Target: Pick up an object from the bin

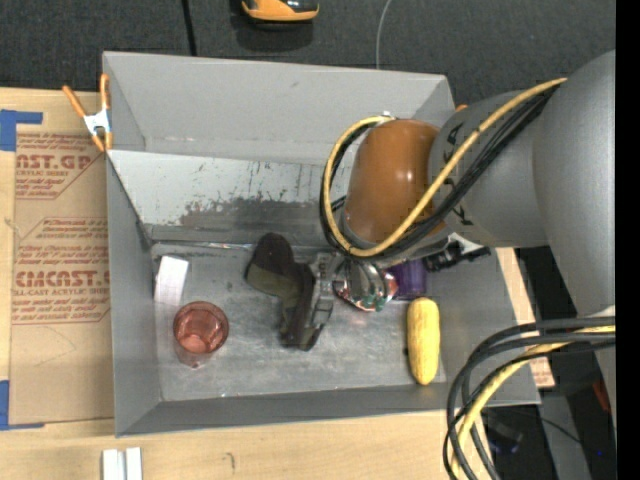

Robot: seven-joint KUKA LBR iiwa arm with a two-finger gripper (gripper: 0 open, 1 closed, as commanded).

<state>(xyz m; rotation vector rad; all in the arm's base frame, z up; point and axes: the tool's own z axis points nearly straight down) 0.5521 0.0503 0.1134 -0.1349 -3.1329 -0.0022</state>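
The gripper [322, 303] hangs low in the bin, its fingers a dark olive-brown bent shape [278, 271]. That shape is part of the gripper, not a thing to be picked. It lies near the pink translucent cup [201, 330], on the cup's arm-ward side, and the rest of the gripper sits just beyond it. I cannot tell whether the claw is wide or narrow, since the wrist hides part of it.

The lump looks matt and probably light (perhaps rubbery or soft, though that is a guess), so it should not slip much. A yellow banana-shaped toy [424, 340] lies well apart from the cup, farther arm-ward.
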